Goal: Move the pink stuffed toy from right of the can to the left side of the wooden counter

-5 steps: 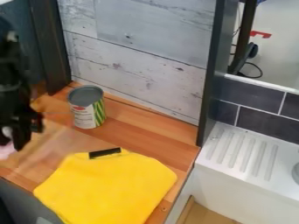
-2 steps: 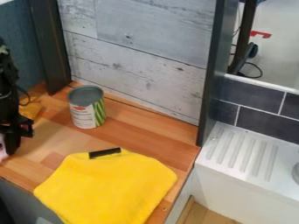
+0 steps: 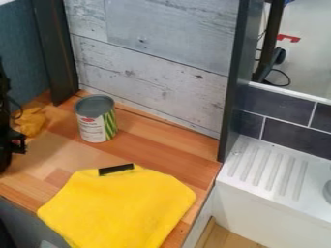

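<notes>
One broad yellow cloth [image 3: 119, 208] lies in front of the tin can [image 3: 97, 121], probably light and floppy, easiest to pinch by an edge. Left of that can is the black gripper [image 3: 15, 145], though I can't tell whether its pincer is apart, together or clamped on something. The upright can looks rigid and a bit slick, better grasped around its sides, while the small crumpled orange cloth [image 3: 31, 122] left of it should squash softly if nipped at its top.

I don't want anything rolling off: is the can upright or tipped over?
Upright: the can stands on the counter, its round grey end facing up and its side showing below.
</notes>
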You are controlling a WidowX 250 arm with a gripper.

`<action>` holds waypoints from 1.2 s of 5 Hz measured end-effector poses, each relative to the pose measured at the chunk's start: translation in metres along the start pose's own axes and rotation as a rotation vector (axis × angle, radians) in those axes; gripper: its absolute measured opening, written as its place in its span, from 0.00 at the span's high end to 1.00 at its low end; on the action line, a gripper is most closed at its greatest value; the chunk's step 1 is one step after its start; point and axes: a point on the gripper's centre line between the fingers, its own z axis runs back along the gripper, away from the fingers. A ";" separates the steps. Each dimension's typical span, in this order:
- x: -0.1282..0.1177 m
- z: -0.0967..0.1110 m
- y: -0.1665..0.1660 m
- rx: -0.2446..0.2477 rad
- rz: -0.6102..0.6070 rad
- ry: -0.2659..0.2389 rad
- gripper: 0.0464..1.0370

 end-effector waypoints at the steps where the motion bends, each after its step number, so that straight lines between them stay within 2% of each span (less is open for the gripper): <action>1: 0.013 0.002 0.007 0.032 -0.003 -0.021 0.66; 2: 0.019 0.000 0.009 0.031 -0.017 0.003 0.58; 3: 0.015 0.002 0.007 0.022 -0.008 0.024 0.27; 4: 0.012 0.035 0.010 0.018 0.034 -0.067 0.04; 5: 0.006 0.067 0.008 0.003 0.011 -0.139 0.03; 6: -0.004 0.103 -0.006 0.036 -0.046 -0.206 0.04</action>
